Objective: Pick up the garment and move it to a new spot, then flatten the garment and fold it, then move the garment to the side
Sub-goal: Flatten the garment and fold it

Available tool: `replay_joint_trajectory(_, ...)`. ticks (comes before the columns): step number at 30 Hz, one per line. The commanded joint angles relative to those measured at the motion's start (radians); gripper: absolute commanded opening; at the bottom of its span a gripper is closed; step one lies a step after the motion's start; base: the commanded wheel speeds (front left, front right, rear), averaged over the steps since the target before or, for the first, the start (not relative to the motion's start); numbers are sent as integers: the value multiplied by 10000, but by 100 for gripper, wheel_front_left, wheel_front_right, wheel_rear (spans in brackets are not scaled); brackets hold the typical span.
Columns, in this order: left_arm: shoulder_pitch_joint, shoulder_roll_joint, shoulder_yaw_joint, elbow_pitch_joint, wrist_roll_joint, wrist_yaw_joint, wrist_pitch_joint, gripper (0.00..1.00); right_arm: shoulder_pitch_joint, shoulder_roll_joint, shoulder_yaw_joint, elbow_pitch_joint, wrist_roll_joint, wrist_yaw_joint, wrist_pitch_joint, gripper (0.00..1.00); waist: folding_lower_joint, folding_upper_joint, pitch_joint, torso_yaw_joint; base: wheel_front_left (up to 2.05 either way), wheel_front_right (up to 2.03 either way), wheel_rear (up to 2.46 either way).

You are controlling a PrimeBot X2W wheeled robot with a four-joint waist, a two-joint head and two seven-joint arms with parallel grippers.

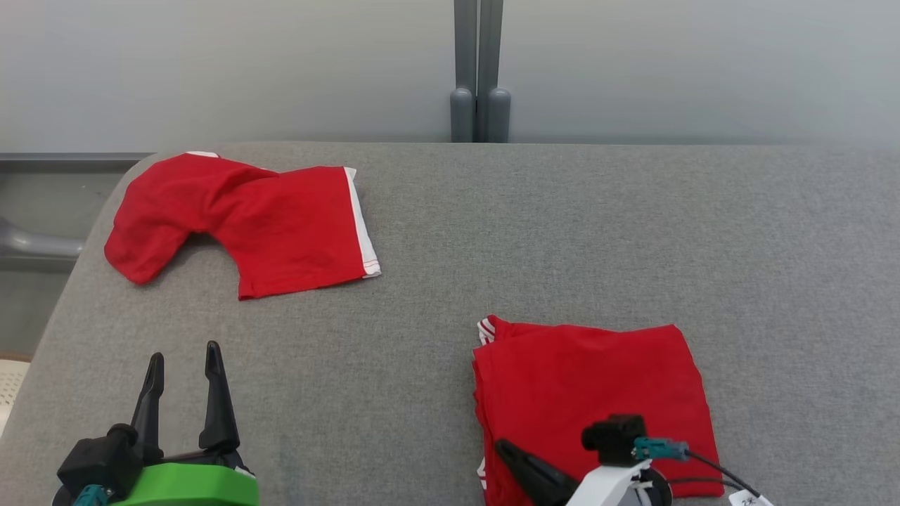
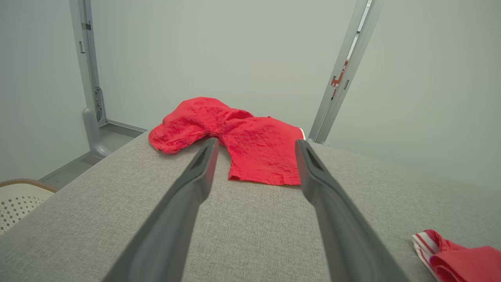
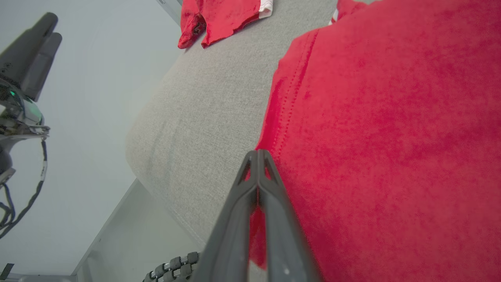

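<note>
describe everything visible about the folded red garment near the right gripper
The folded red garment is knit-looking cloth, folded into a rough rectangle, layered edges on its left side, white-striped trim at the far left corner. It lies flat on the grey fabric surface. The right gripper, shut, sits at its left hem; whether it pinches cloth is unclear.

On the worktop (image 1: 562,232), the folded garment (image 1: 590,379) lies at the near right and a loose garment (image 1: 281,225) at the far left, well apart. The left pincer (image 1: 184,353) hovers over the near left of the worktop, pointing toward the loose garment, while the right pincer (image 3: 258,153) sits at the folded garment's near left edge. A post (image 1: 478,70) stands behind the worktop's far edge, at the middle.
</note>
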Motion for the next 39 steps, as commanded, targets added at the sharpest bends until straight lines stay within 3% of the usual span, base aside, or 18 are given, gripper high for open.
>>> replay_joint_trajectory(1, -132, -5, 4, 10, 39, 31, -29, 100, -290, -284, 87, -203, 167, 5, -246, 0, 0, 0, -38, -107, 0, 0, 0)
replay_joint_trajectory(5, -46, -4, 97, -58, 60, 57, -29, 100, -718, -817, -53, -839, 401, 5, -793, 0, 0, 0, -126, -345, 0, 0, 0)
replay_joint_trajectory(10, 56, -5, 209, -211, 116, 78, -29, 100, -1138, -1672, -1475, -1490, -118, 5, -1000, 0, 0, 0, -167, -661, 0, 0, 0)
replay_joint_trajectory(11, 67, -4, 240, -241, 119, 88, -29, 100, -1180, -1758, -1875, -1646, -292, 5, -999, 16, 0, 0, -162, -722, 0, 0, 0)
replay_joint_trajectory(13, 83, -4, 289, -296, 118, 88, -29, 100, -1156, -1896, -2747, -1928, -718, 5, -997, 66, 0, 0, -147, -844, 0, 0, 0)
replay_joint_trajectory(14, 82, -5, 283, -322, 135, 88, -29, 100, -1101, -1963, -3244, -2067, -1002, 5, -998, 100, 0, 0, -139, -900, 0, 0, 0)
replay_joint_trajectory(17, 66, -4, 302, -373, 170, 95, -29, 100, -828, -1907, -4497, -2410, -1730, 5, -998, 100, 0, 0, -137, -1010, 0, 0, 0)
replay_joint_trajectory(20, 41, -5, 333, -425, 175, 85, -29, 100, -498, -1547, -5927, -2921, -2639, 5, -997, 100, 0, 0, -127, -1095, 0, 0, 0)
replay_joint_trajectory(24, -17, -6, 341, -492, 231, 41, -29, 100, 315, -929, -7100, -3276, -3757, 5, -999, 100, 0, 0, -92, -1124, 0, 0, 0)
replay_joint_trajectory(31, -60, -11, 173, -443, 356, 6, -29, 100, 1276, -297, -7960, -2906, -4565, 5, -1000, 100, 0, 0, -56, -1103, 0, 0, 0)
replay_joint_trajectory(39, -79, -9, 54, -391, 452, 41, -29, 100, 1318, -297, -7753, -2135, -4927, 5, -1001, 100, 0, 0, 33, -1092, 0, 0, 0)
